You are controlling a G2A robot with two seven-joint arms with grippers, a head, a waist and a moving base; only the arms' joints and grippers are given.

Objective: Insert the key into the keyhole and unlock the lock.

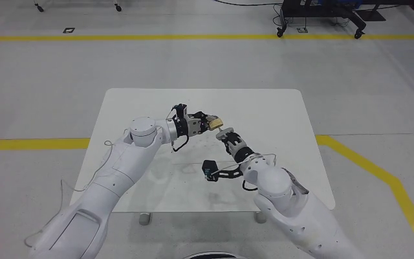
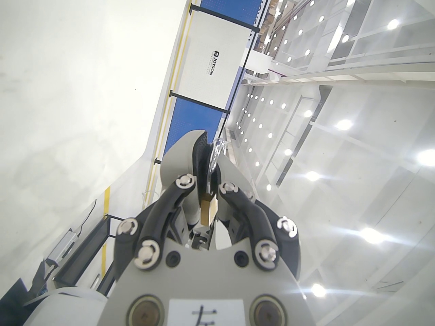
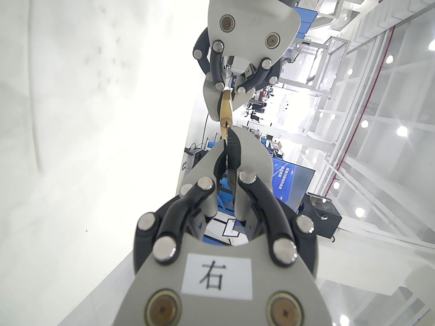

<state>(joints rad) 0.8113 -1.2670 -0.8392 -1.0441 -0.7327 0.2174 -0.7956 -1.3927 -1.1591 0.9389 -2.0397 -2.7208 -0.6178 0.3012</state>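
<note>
A small brass lock point(image 1: 215, 122) is held above the middle of the white table point(image 1: 278, 116), with my left gripper point(image 1: 206, 123) shut on it. In the left wrist view the brass body point(image 2: 208, 210) sits deep between the fingers and its shiny shackle point(image 2: 217, 149) pokes out at the tips. My right gripper point(image 1: 224, 134) meets the lock from the near side. In the right wrist view it point(image 3: 227, 140) is shut, tips right at the keyhole point(image 3: 224, 123) in the lock's point(image 3: 225, 111) end face. The key is almost wholly hidden between the pads point(image 3: 233, 150).
Both grippers hover over the table's centre, well clear of its edges. Nothing else lies on the tabletop. Yellow floor lines point(image 1: 194, 37) run behind and beside the table, and wheeled frames point(image 1: 323, 16) stand far back.
</note>
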